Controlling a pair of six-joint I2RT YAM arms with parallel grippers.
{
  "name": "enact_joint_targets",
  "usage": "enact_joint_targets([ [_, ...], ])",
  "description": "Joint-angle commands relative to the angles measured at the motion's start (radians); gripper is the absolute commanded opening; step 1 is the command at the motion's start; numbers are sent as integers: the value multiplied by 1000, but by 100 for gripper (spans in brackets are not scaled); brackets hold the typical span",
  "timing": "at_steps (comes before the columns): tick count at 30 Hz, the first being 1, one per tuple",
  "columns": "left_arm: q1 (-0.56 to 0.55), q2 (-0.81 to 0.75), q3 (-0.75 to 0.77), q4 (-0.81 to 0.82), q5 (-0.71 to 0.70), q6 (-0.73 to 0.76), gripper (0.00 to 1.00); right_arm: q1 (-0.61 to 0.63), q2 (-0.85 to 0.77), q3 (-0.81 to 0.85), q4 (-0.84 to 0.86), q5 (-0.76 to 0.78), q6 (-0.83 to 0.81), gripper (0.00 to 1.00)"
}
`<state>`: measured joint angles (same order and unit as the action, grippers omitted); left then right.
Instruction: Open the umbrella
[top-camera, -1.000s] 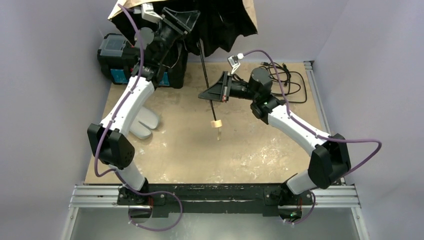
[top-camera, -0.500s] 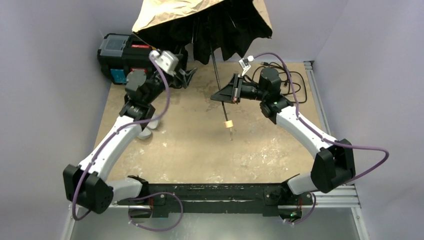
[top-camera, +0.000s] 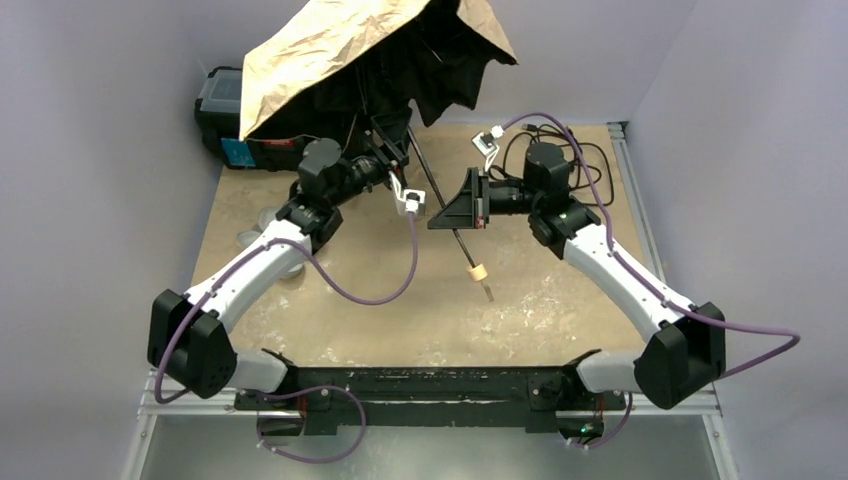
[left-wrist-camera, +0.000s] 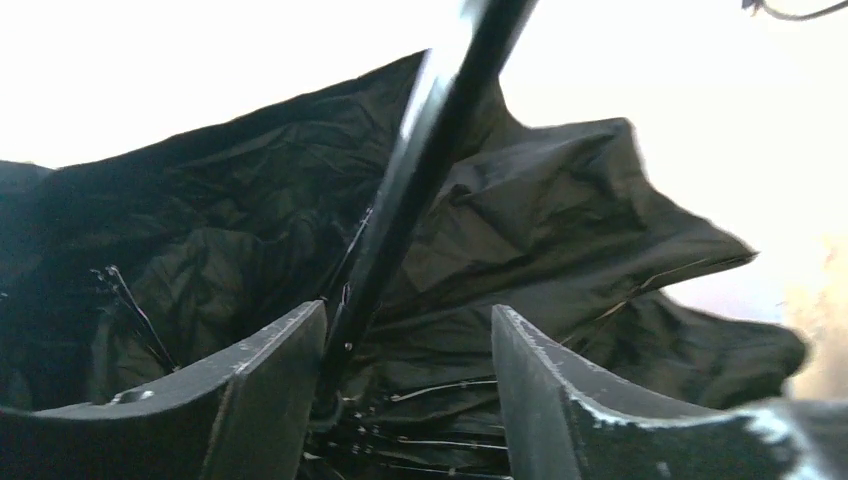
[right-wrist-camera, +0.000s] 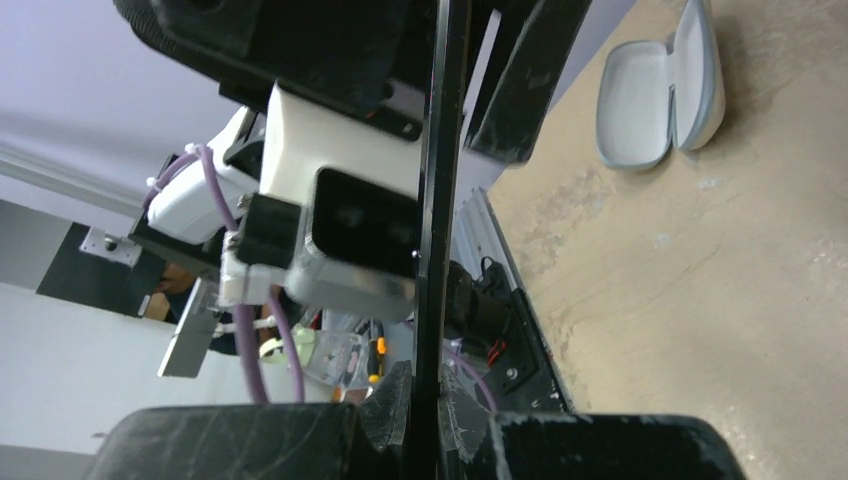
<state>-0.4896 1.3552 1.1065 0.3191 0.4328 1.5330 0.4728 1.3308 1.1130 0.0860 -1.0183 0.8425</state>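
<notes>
The umbrella is held up over the back of the table, its tan canopy (top-camera: 330, 50) partly spread with the black lining (left-wrist-camera: 220, 260) underneath. Its thin black shaft (top-camera: 432, 190) slants down to the pale wooden knob (top-camera: 478, 272), which hangs above the table. My right gripper (top-camera: 447, 220) is shut on the shaft (right-wrist-camera: 440, 200) at mid length, as the right wrist view (right-wrist-camera: 437, 400) shows. My left gripper (top-camera: 395, 142) is open just under the canopy. In the left wrist view (left-wrist-camera: 408, 330) the shaft (left-wrist-camera: 420, 170) passes between the fingers, close to the left finger (left-wrist-camera: 270, 380).
A black toolbox (top-camera: 225, 110) stands at the back left, partly under the canopy. A pale grey-white sleeve or case (right-wrist-camera: 660, 90) lies on the table by the left arm (top-camera: 265, 225). Black cables (top-camera: 590, 165) lie at the back right. Walls close in on three sides.
My left arm has swung down from the canopy to the shaft beneath it. The canopy has spread and tipped to the left. The right gripper has carried the shaft slightly right and nearer.
</notes>
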Motion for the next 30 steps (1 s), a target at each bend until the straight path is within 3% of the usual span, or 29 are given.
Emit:
enact_joint_targets([
  [1, -5, 29, 121, 73, -59, 206, 58, 9, -82, 20, 81, -81, -87, 0],
  [5, 22, 80, 186, 66, -93, 242, 45, 9, -106, 34, 15, -98, -114, 0],
  [12, 102, 144, 258, 43, -161, 295, 38, 7, -163, 5, -23, -106, -110, 0],
  [17, 165, 196, 345, -17, -174, 311, 27, -1, -197, -19, -58, -122, -133, 0],
  [22, 250, 288, 486, -34, -165, 343, 25, -3, -235, -42, -131, -135, -187, 0],
  [30, 308, 494, 840, -129, -177, 360, 25, -4, -278, -34, -211, -148, -257, 0],
])
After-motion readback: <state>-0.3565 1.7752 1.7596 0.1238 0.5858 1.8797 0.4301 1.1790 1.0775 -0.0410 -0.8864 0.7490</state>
